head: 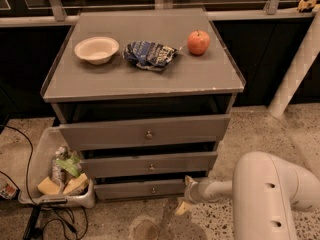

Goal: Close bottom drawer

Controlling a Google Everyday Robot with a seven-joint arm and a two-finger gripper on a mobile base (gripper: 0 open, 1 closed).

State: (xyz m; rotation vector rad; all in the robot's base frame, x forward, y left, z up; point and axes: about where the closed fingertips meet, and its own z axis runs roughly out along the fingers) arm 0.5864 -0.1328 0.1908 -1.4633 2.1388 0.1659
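The bottom drawer (145, 189) is the narrowest grey drawer front at the foot of the grey cabinet (145, 79), with a small round metal knob (153, 190). It sits slightly further back than the two drawers above it. My gripper (184, 196) is low by the floor, at the drawer front's right end, on a white arm (265, 194) that comes in from the lower right. It looks to touch the drawer front's right corner.
On the cabinet top lie a white bowl (96, 49), a crumpled blue chip bag (150, 55) and a red apple (198, 42). A clear bin (55, 176) of items stands on the floor at left, with cables. A white pipe (297, 71) leans at right.
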